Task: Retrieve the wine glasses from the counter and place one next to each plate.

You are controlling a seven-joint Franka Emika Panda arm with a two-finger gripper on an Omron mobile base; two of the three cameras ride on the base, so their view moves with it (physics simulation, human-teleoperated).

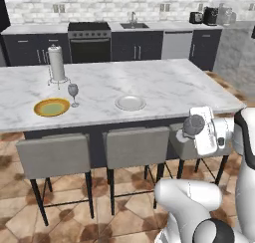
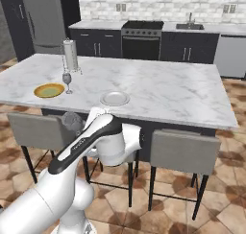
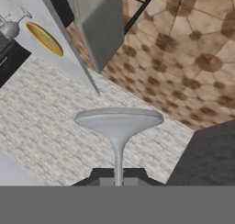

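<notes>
My gripper [image 3: 118,181] is shut on the thin stem of a clear grey wine glass [image 3: 119,120], whose round foot spreads just beyond the fingertips. From the left base view, this held glass [image 1: 193,124] [image 2: 72,122] hangs below the island's front edge, right of the white-grey plate [image 1: 130,102] [image 2: 115,98]. A second wine glass [image 1: 73,93] [image 2: 67,80] stands upright on the island just right of the yellow-orange plate [image 1: 52,107] [image 2: 49,90] [image 3: 44,38]. The counter [image 1: 35,28] [image 2: 98,24] with its sink runs along the back wall.
A paper-towel roll on a wire stand [image 1: 57,64] [image 2: 70,55] stands behind the yellow plate. Grey stools [image 1: 54,158] [image 2: 184,153] line the front of the marble island [image 1: 169,82] [image 2: 168,89], close to my arm. A range and dishwasher sit under the back counter.
</notes>
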